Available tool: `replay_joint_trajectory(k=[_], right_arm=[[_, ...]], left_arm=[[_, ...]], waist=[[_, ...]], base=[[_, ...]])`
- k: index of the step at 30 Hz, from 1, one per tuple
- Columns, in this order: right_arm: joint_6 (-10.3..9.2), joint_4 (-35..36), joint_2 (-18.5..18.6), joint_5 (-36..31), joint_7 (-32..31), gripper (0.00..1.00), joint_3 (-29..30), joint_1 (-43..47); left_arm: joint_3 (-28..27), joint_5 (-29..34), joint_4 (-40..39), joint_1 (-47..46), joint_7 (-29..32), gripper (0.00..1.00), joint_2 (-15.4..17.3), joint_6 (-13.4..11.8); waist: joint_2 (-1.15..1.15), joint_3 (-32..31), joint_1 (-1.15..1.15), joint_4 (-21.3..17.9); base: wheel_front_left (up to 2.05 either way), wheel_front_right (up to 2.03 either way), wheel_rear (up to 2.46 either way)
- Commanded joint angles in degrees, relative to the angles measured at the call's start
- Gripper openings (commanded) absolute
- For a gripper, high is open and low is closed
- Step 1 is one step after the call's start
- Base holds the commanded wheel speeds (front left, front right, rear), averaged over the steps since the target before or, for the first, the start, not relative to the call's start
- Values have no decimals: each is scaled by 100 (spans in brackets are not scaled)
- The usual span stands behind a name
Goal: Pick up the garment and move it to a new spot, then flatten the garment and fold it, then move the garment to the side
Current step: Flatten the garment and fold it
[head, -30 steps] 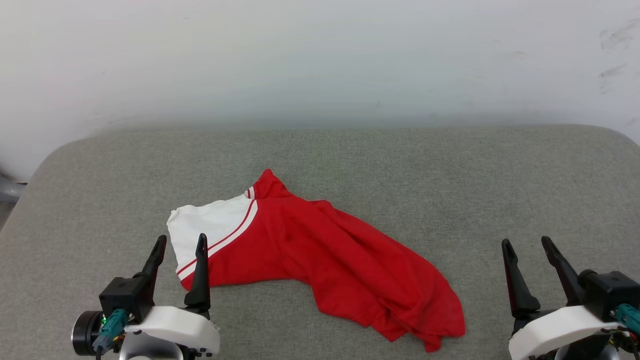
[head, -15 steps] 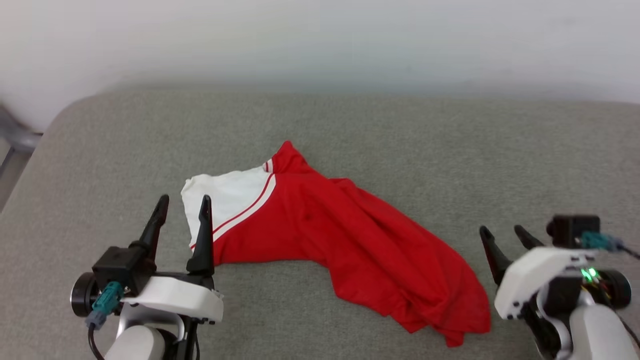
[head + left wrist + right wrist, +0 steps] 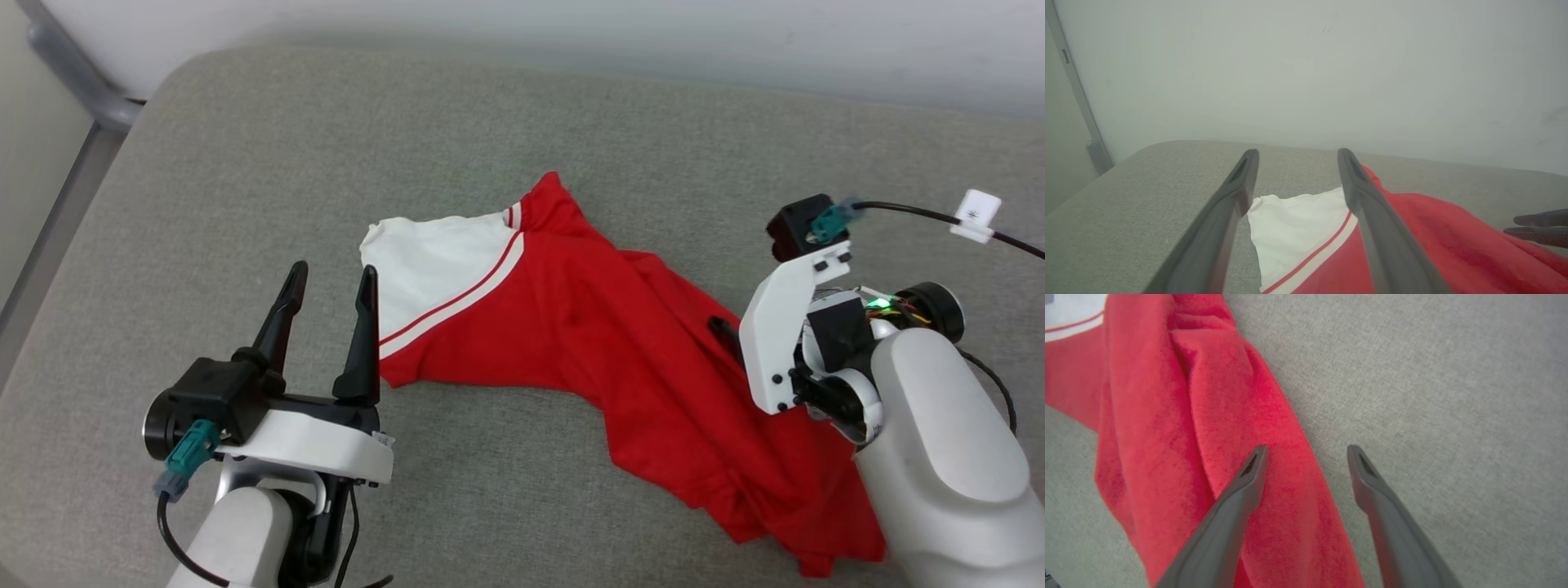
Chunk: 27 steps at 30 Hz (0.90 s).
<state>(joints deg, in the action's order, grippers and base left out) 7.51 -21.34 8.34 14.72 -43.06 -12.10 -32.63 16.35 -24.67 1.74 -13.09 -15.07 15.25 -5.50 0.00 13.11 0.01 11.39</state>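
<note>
The garment [image 3: 588, 327] is a red jersey shirt with a white, stripe-trimmed sleeve, lying crumpled on the grey padded surface [image 3: 245, 163]; no lettering shows. My left gripper [image 3: 333, 273] stands open just left of the white sleeve. In the left wrist view that gripper [image 3: 1298, 153] frames the sleeve's edge of the garment [image 3: 1298, 228]. My right gripper [image 3: 727, 335] points down over the shirt's right part, mostly hidden by its wrist. In the right wrist view it [image 3: 1307, 451] is open, one finger over the garment [image 3: 1208, 396], the other over bare surface.
A pale wall runs behind the surface. A grey metal post [image 3: 73, 73] stands at the upper left, beyond the surface's rounded corner. A black cable with a white tag [image 3: 976, 214] trails from the right wrist. The right gripper's fingers [image 3: 1535, 228] show at the left wrist view's right edge.
The head camera has tilted down and shifted. My right arm has swung inward and pitched down over the garment's right side. The left gripper stays open beside the white sleeve.
</note>
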Motion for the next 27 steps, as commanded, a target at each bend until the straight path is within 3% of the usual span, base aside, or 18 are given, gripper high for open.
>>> replay_joint_trajectory(k=[1,9,10,11,12,13,20,27], right_arm=[[-4,-129,64,46,-76,100,-102,-85],[-3,-1259,217,417,-640,100,-788,-208],[-3,-1385,221,463,-742,83,-865,-187],[-2,-1491,198,575,-828,41,-896,-160],[-2,-1549,189,629,-855,7,-942,-169],[-2,-1543,196,631,-806,0,-999,-221],[-4,-1084,231,848,-13,0,-1083,-798],[-4,-222,469,828,530,0,-839,-541]], left_arm=[[-25,44,22,-70,-14,100,-58,51],[-218,251,176,-106,-14,100,-319,306],[-250,263,194,-97,-14,100,-344,340],[-279,290,213,-87,-14,100,-373,358],[-298,303,233,-78,-14,100,-399,385],[-319,326,252,-69,-14,100,-416,403],[-469,461,374,43,-14,100,-479,495],[-667,540,428,275,-14,100,-475,409]], waist=[[0,133,-1,130],[0,219,-1,205],[0,217,-1,197],[0,216,-1,186],[0,211,-1,170],[0,202,-1,147],[0,-34,-1,-90],[0,-483,-1,-386]], base=[[0,0,0],[0,0,0],[0,0,0],[0,0,0],[0,0,0],[0,0,0],[0,0,0],[0,0,0]])
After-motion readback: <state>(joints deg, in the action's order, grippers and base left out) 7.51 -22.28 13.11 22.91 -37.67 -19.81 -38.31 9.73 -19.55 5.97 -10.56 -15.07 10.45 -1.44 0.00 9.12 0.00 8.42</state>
